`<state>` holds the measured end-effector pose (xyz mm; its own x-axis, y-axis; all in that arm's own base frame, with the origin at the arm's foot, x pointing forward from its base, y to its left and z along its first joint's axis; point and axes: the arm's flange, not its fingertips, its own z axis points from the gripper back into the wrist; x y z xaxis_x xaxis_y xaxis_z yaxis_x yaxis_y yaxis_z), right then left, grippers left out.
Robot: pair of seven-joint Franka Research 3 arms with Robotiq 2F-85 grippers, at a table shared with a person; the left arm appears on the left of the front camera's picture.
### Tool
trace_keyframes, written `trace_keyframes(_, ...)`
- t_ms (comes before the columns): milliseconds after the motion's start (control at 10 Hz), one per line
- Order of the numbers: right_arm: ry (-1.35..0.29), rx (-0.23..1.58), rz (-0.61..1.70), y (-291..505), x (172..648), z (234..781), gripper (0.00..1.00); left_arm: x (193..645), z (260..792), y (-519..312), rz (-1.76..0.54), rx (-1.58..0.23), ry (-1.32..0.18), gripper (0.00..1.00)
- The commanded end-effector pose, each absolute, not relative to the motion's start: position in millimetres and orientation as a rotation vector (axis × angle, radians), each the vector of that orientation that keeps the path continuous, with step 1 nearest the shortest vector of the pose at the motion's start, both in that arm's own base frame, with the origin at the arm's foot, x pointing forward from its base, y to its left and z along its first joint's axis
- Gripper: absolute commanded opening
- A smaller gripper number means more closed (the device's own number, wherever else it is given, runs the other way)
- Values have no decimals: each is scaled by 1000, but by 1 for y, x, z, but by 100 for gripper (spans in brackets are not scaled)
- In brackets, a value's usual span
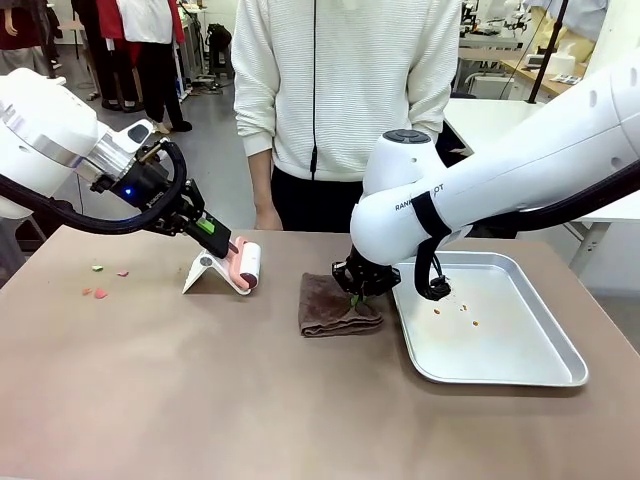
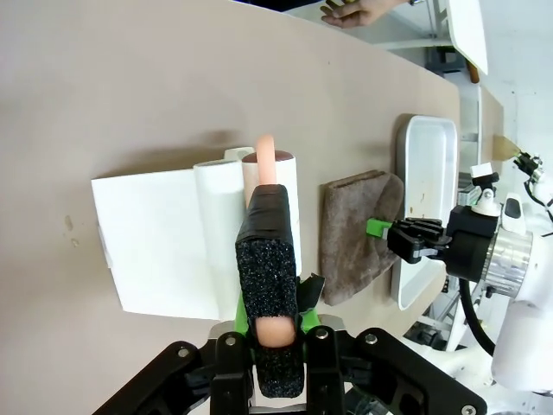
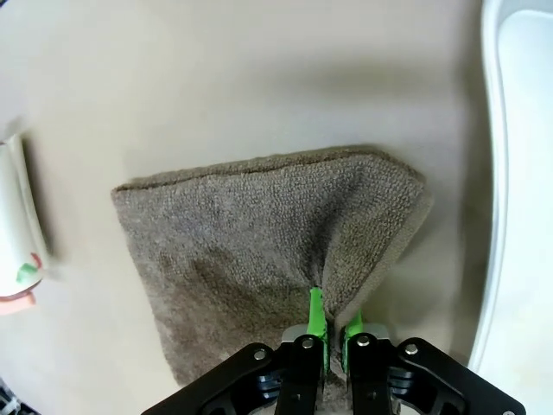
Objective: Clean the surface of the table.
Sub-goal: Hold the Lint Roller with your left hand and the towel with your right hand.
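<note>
The table [image 1: 200,400] is plain brown. A darker brown cloth [image 1: 335,308] lies in the middle of the frame. The tray [image 1: 515,345] on the right is shiny grey, with brown crumbs [image 1: 437,311]. The roller [image 1: 247,266] is white with a pink handle, on a white stand [image 1: 205,272]. Pink and green bits [image 1: 100,292] sit at the left. The left gripper [image 1: 213,235] and right gripper [image 1: 358,292] are black with green pads. The person's sweater [image 1: 350,80] is white with thin ribs.

left hand [image 2: 271,322] – clamped on lint roller [image 2: 282,183] handle | roller on white stand [image 2: 155,246] | brown cloth [image 2: 354,229] beside
</note>
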<state>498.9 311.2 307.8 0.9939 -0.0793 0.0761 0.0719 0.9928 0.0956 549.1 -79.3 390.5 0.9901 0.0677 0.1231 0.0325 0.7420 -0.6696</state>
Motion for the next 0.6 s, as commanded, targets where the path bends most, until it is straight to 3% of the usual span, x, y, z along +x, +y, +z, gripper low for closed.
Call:
trace_keyframes(0,-72,126,-113,308,501,301,0,544,400,-79,-16,-812,-195,0)
trace_keyframes(300,-73,248,-131,282,497,317,0,537,413,-75,-27,-884,-235,0)
trace_keyframes(500,-75,430,-105,255,486,339,0,527,428,-68,-55,-967,-219,0)
